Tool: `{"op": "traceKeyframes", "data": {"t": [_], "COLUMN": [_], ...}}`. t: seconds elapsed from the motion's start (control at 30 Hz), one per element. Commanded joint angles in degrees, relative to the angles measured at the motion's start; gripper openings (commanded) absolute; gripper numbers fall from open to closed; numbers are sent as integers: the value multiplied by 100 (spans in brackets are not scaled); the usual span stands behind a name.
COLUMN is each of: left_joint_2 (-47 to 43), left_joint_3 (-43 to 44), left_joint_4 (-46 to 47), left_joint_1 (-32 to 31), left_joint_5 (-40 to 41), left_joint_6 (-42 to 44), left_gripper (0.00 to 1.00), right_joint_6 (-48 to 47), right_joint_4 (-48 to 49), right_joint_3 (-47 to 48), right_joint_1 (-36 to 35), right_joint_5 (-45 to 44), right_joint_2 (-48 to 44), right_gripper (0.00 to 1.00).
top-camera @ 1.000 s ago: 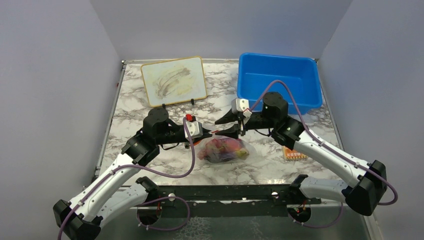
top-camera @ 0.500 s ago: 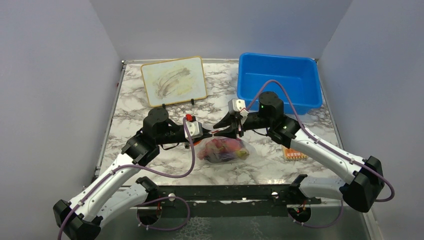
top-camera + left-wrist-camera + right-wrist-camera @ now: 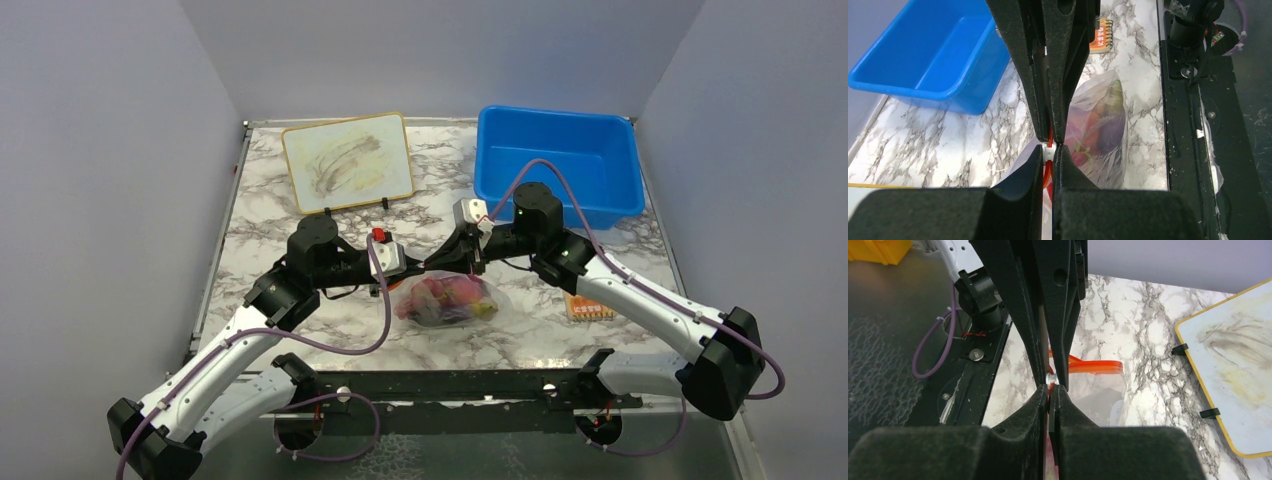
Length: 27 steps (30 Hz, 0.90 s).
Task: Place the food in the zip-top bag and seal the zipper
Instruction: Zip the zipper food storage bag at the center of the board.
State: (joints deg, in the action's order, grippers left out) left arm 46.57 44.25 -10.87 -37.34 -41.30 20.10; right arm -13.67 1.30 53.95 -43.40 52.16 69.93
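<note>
**Both grippers pinching the zipper, tip to tip**

Your left gripper (image 3: 1048,153): fingers (image 3: 1070,172) are clamping shut on the zipper (image 3: 1095,366), with the thin orange-red strip showing in the slit between them. Your right gripper (image 3: 1049,390) is doing the same from the opposite side, closed on the strip, its tips almost touching the left's.

The zip-top bag (image 3: 447,298) is sagging just under that pinch onto the marble table (image 3: 300,225), midway between the arms. The food (image 3: 1098,120) is sitting inside, with red, purple and green lumps showing through the film.

Handling, my read: the bag is light, and the film is soft, crinkly and likely slippery. The strip is the only stiffer part, so you're holding the right place; stay on the strip, never the film. The lumpy load is probably tugging the mouth down, so the film may bunch if you slide.

I can't tell how much of the strip is sealed.

The hard blue bin (image 3: 923,55) and the flat orange card (image 3: 1100,36) are sitting well apart from the bag.
</note>
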Motion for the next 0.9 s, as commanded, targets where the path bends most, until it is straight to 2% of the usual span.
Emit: {"op": "traceKeyframes", "data": {"t": [0.0, 0.53, 0.87], "left_joint_2": [-24, -124, -155], "left_joint_3": [-30, 67, 127], "left_joint_4": [146, -364, -570], "left_joint_1": [7, 3, 7], "left_joint_5": [-194, 119, 249], "left_joint_6": [60, 280, 367], "left_gripper": [0, 0, 0], "right_joint_6": [18, -225, -670], "right_joint_4": [155, 261, -300], "right_joint_3": [-19, -370, -244], "right_joint_1": [7, 7, 20], "right_joint_5": [127, -555, -1070], "right_joint_2": [-15, -780, -1227], "right_gripper": [1, 1, 1]}}
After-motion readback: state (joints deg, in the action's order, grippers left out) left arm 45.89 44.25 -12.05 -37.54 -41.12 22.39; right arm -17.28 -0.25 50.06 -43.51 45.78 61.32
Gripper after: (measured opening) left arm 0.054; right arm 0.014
